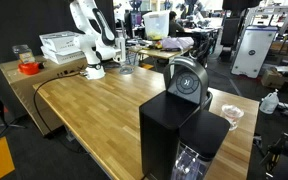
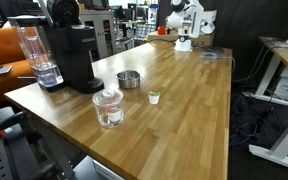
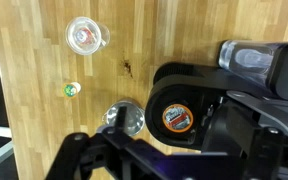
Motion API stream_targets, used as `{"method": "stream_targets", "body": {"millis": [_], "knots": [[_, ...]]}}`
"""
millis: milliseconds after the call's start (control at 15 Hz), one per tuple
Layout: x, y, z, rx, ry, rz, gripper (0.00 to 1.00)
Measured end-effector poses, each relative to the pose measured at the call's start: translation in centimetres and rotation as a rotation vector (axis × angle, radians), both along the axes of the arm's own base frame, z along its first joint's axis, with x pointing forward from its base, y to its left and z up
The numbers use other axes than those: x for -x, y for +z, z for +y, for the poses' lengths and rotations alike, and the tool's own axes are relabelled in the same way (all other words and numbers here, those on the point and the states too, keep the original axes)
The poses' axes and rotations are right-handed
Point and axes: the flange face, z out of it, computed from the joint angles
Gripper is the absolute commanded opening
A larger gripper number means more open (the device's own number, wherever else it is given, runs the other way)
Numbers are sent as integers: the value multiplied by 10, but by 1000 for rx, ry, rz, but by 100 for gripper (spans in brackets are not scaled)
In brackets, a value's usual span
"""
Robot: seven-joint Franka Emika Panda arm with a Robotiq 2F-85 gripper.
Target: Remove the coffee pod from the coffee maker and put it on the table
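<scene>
The black coffee maker (image 1: 179, 125) stands at one end of the wooden table (image 1: 94, 100) and shows in both exterior views (image 2: 69, 55). In the wrist view I look down on its head (image 3: 234, 100), where a round coffee pod (image 3: 177, 118) with an orange rim sits in a dark circular recess. Dark parts of my gripper (image 3: 134, 160) cross the bottom of the wrist view, below the pod. Its fingertips are not clear. In the exterior views the white arm (image 1: 89, 40) stands folded at the far end of the table (image 2: 184, 20).
A metal cup (image 2: 129, 79), a small green-topped pod (image 2: 154, 97) and a lidded glass jar (image 2: 108, 107) stand beside the coffee maker. They also show in the wrist view: cup (image 3: 124, 118), pod (image 3: 72, 89), jar (image 3: 87, 35). White bins (image 1: 61, 47) and a red roll (image 1: 28, 67) sit near the arm.
</scene>
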Motion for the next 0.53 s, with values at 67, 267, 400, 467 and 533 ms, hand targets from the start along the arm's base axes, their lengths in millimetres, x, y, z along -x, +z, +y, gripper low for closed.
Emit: {"method": "stream_targets", "body": {"millis": [67, 267, 400, 467, 533], "knots": [[0, 0, 0, 0, 0, 0, 100], [-2, 0, -2, 0, 11, 3, 100], [-9, -1, -12, 3, 43, 17, 100], [-16, 0, -18, 2, 67, 26, 100], [-24, 0, -23, -6, 91, 34, 100]]}}
